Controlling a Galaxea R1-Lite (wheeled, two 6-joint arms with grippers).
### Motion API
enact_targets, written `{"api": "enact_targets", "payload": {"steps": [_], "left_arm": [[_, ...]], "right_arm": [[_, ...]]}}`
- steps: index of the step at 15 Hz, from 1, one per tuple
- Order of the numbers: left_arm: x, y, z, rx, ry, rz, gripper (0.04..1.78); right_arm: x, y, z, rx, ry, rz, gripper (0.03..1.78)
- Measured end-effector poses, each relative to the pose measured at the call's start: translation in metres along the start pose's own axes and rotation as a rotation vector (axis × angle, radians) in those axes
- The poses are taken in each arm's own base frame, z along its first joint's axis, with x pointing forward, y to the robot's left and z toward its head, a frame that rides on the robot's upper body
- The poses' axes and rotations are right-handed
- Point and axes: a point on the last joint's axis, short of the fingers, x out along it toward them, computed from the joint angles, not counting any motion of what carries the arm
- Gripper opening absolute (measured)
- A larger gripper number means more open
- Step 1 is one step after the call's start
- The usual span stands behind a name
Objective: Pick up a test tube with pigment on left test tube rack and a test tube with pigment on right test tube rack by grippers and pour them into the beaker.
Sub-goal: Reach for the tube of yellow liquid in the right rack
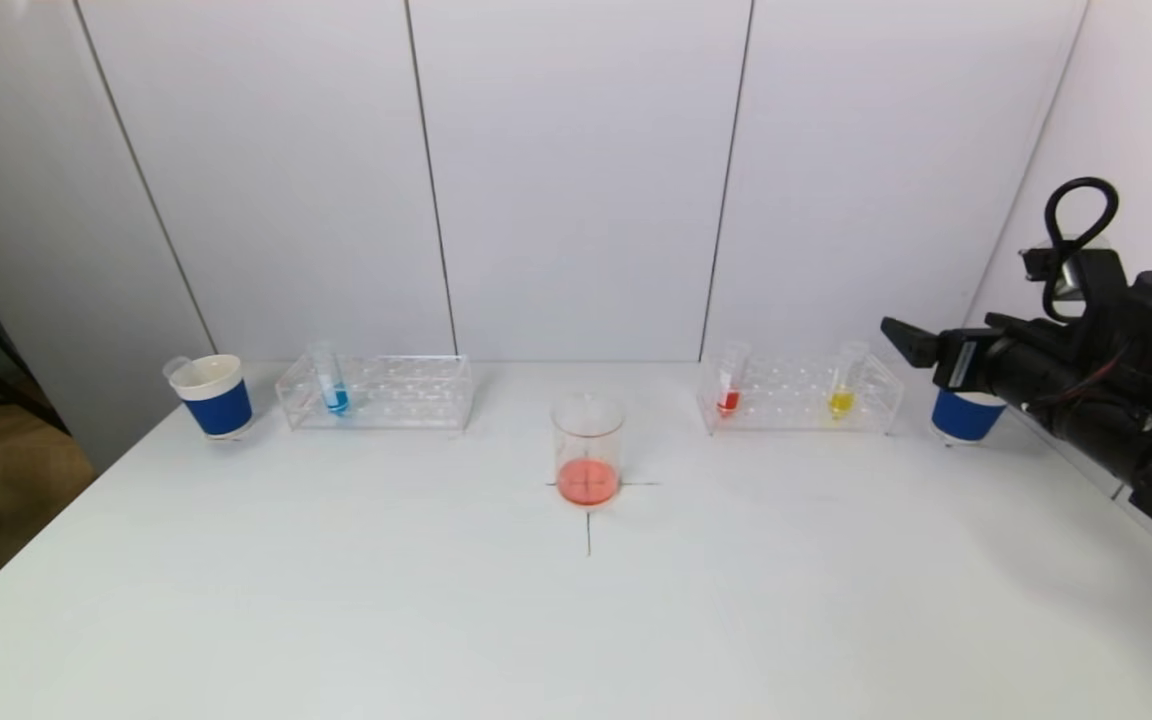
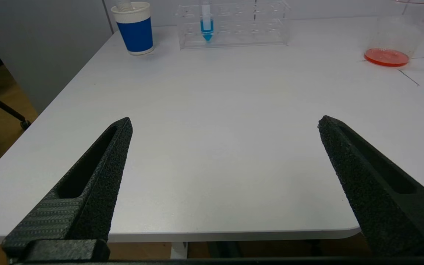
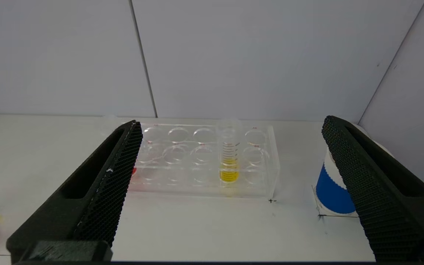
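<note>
From the head view, the beaker (image 1: 587,450) stood at the middle of the white bench (image 1: 576,600) with a shallow red layer in it. The left rack (image 1: 376,392) held a blue tube (image 1: 332,380), with a blue cup (image 1: 215,394) just beside the rack's outer end. The right rack (image 1: 799,394) held a red tube (image 1: 731,380) toward its inner end and a yellow tube (image 1: 845,380) toward its outer end. The right hand (image 1: 904,342) hung above the bench near the rack's outer end, partly covering a second blue cup (image 1: 966,414). The left hand was out of this view.

From the left wrist view, the left hand (image 2: 225,124) had its fingers (image 2: 101,173) wide apart, holding nothing, raised at the bench's near edge. The blue tube stood well beyond it, and the beaker was also far off.

From the right wrist view, the right hand (image 3: 231,123) had its fingers (image 3: 363,176) spread and empty. The yellow tube stood upright in the rack, ahead of the hand and framed between the fingers, not touched.
</note>
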Motion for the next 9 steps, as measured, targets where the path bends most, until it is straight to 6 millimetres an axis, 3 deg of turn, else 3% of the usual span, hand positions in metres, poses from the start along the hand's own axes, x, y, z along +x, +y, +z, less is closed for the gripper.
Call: {"api": "enact_targets", "payload": {"steps": [9], "left_arm": [[0.000,0.000,0.000,0.000,0.000,0.000,1.76]], "right_arm": [[0.050,-0.001,-0.065,0.015,0.002,-0.022,1.77]]}}
